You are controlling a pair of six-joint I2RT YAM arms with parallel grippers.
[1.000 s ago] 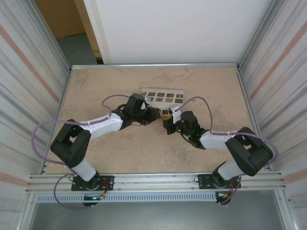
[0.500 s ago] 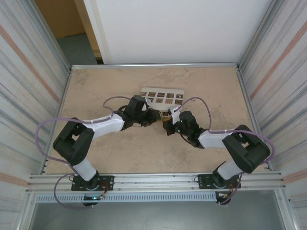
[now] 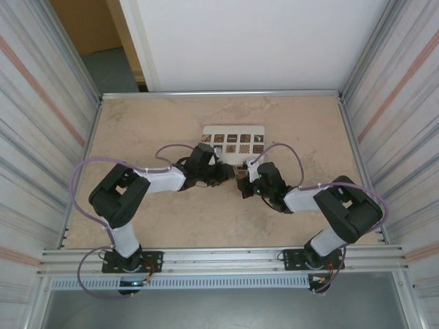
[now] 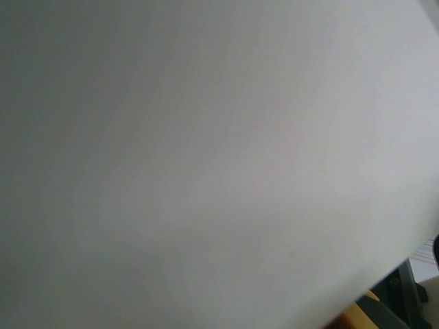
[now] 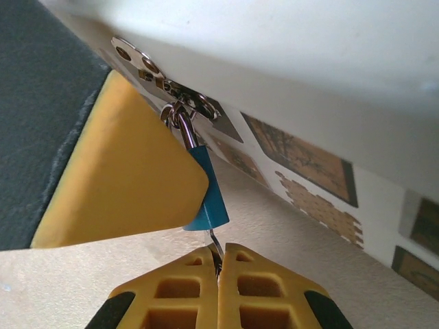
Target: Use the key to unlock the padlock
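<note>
In the right wrist view the tiny blue padlock [image 5: 208,193] hangs by its silvery shackle [image 5: 184,131] from a metal hasp [image 5: 180,92] on the white box. My right gripper [image 5: 219,252] is shut on the key [image 5: 215,241], whose thin metal blade runs up into the padlock's underside. A yellow finger [image 5: 116,175] of my left gripper lies against the padlock's body and covers its left half. From above, the left gripper [image 3: 224,173] and right gripper [image 3: 241,183] meet tip to tip just in front of the box. The left wrist view is a blurred white surface.
The white box [image 3: 236,140] with dark patterned squares lies flat behind the grippers, mid-table. Aluminium rails [image 3: 219,259] run along the near edge and metal walls close both sides. Bare table [image 3: 137,123] lies to the left, right and front.
The left arm has folded in, its elbow swinging right. Both grippers have crept slightly right and away from the box, which now lies squarer and flatter.
</note>
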